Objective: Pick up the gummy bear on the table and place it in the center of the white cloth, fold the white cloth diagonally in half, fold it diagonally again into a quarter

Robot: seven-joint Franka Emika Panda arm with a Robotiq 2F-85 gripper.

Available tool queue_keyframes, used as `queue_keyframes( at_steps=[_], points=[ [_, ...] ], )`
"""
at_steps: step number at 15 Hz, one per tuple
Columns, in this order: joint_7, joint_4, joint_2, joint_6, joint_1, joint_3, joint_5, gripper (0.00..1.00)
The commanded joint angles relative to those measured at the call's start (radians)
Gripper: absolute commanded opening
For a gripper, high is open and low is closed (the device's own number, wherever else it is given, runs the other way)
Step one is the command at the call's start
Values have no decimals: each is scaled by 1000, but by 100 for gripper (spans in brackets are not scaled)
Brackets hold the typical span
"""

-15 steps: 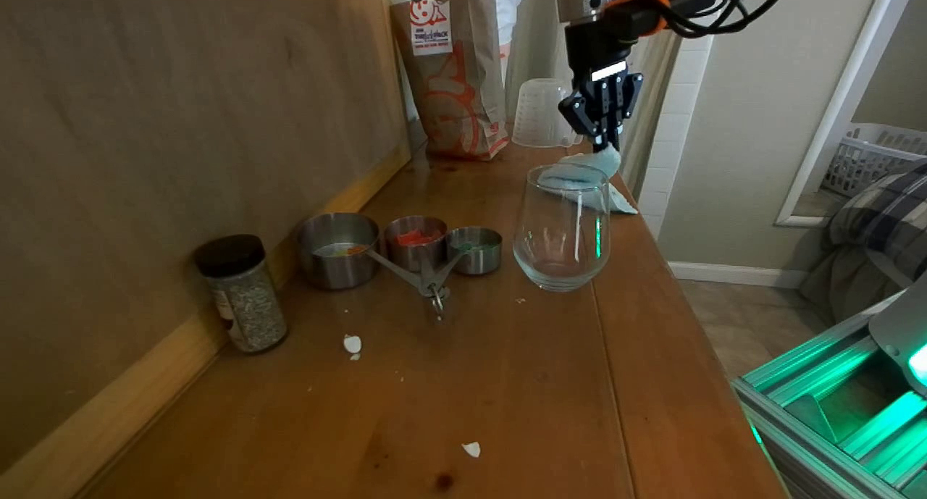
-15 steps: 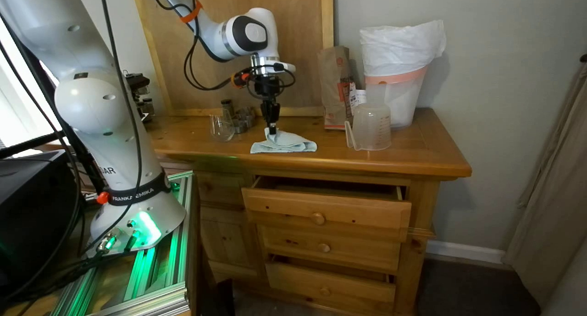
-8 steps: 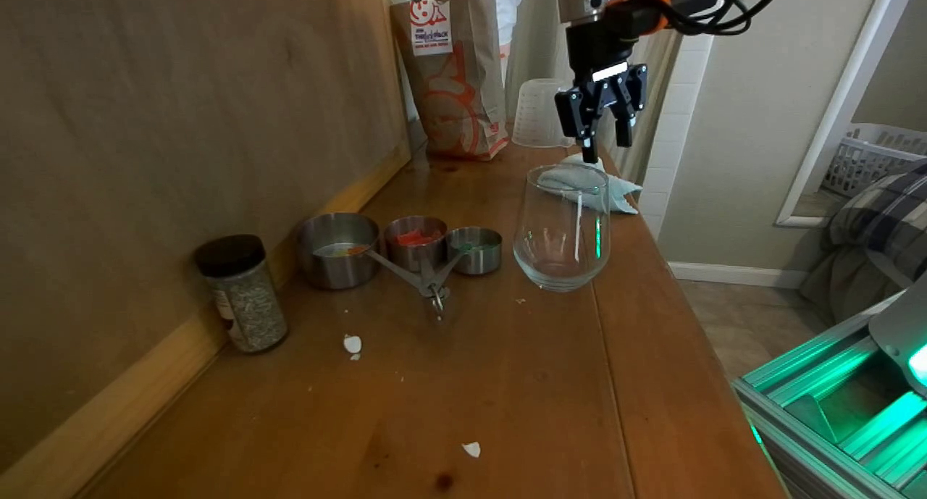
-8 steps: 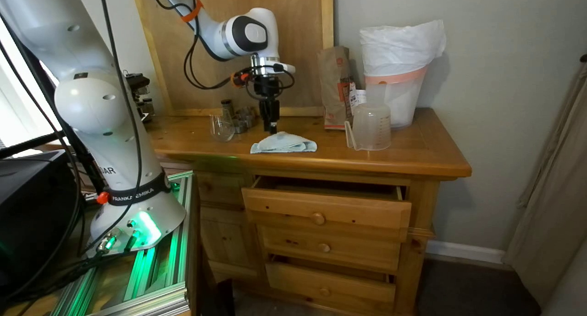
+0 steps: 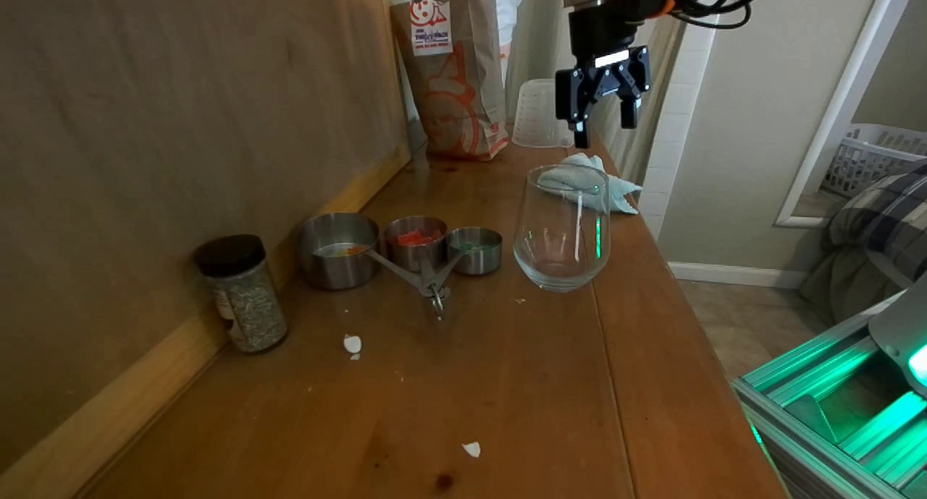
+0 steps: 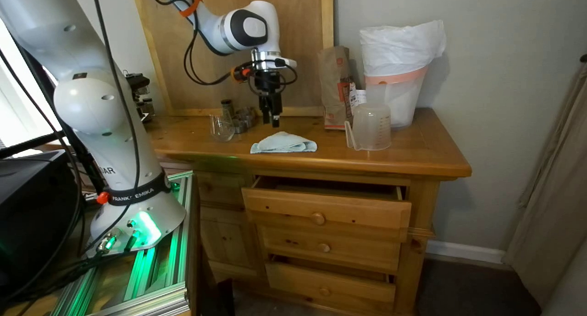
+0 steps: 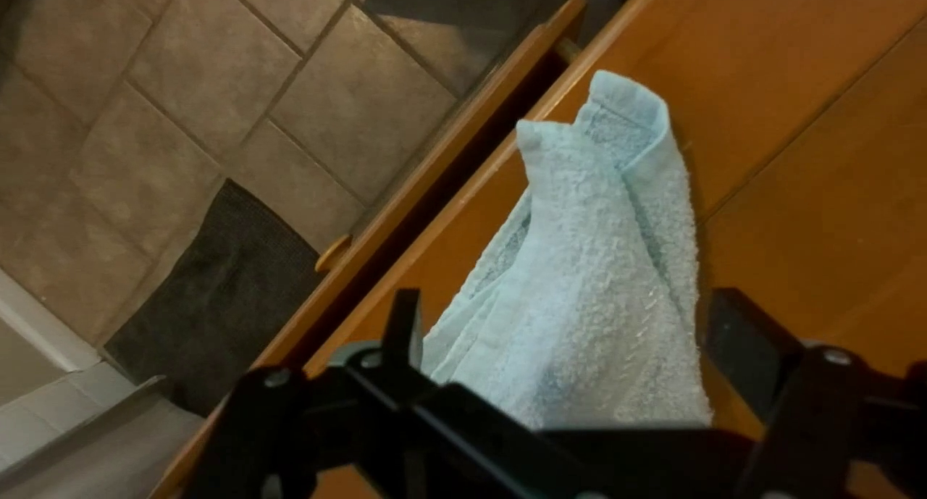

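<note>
One folded white cloth (image 7: 601, 267) | on table (image 5: 507, 383) | below spread pincer (image 5: 605, 133), apart

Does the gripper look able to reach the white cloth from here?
Likely yes: the gripper is open above the white cloth, and the wrist view shows nothing between them.

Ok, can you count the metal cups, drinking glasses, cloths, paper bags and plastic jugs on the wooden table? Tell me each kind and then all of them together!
Metal measuring cups: 3
Stemless glass: 1
Folded white cloth: 1
Brown paper bag: 1
Plastic measuring jug: 1
Total: 7
</note>
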Motion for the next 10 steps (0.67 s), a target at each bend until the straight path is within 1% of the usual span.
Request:
queue_keyframes(
  at_steps=[1,4,5,10],
  points=[
    [-122,1,-103,-25,-15,-7,70,100],
    [-169,31,-177,-88,-12,-20,160,100],
    [-169,43,-198,-110,-15,-20,172,100],
    [-149,109,-291,-200,-27,-5,154,100]
  ],
)
